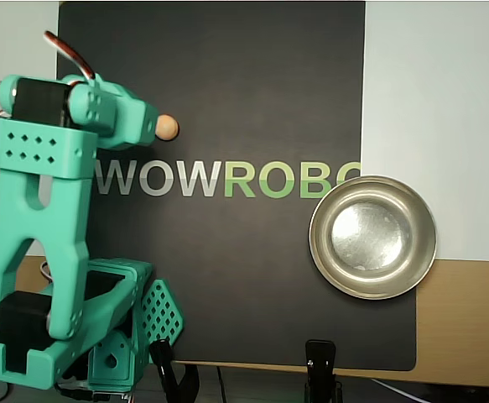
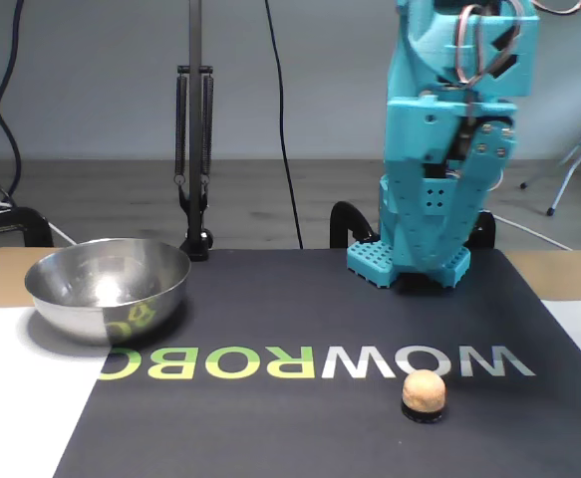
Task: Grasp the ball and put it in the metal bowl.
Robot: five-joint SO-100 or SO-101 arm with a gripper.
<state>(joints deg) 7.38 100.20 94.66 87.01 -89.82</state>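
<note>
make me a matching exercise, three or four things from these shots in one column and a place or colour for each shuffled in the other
Things:
1. ball
2. metal bowl
3. arm
4. mat

Descriptions:
A. teal plastic with rows of small holes
B. black, with large lettering printed across it
C. shiny silver, empty, partly over the mat's edge
D. pale tan, on the mat beside the letter W

Pairs: 1-D, 2-C, 3-A, 4-B
</note>
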